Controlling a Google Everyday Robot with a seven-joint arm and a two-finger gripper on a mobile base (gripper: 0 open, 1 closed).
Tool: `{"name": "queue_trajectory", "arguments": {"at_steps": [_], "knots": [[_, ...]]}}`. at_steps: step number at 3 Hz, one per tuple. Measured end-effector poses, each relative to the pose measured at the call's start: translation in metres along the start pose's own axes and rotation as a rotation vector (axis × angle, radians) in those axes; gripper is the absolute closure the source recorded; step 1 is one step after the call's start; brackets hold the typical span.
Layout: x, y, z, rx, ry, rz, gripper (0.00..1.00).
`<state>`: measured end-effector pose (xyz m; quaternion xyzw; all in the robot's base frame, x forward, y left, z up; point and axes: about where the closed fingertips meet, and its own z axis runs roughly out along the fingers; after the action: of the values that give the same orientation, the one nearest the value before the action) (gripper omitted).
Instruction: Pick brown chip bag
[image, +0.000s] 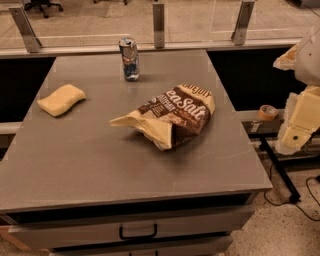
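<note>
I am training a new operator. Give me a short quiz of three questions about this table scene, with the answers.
1. True or false: the brown chip bag stands upright, leaning on the can.
2. Where is the gripper? A) above the bag; B) at the right edge of the view, beside the table and not over it; C) touching the can.
3. Which thing lies nearest the table's left edge?

Key:
1. False. The bag lies on its side, apart from the can.
2. B.
3. The yellow block.
</note>
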<state>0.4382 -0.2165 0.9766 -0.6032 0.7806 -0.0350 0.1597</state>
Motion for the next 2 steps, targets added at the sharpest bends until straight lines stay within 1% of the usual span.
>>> {"name": "queue_trajectory", "arguments": {"at_steps": [1, 2], "knots": [[0.0, 0.0, 0.0, 0.0, 0.0, 0.0, 0.0], [-0.0066, 0.0, 0.0045, 0.01, 0.006, -0.043, 0.0]]}}
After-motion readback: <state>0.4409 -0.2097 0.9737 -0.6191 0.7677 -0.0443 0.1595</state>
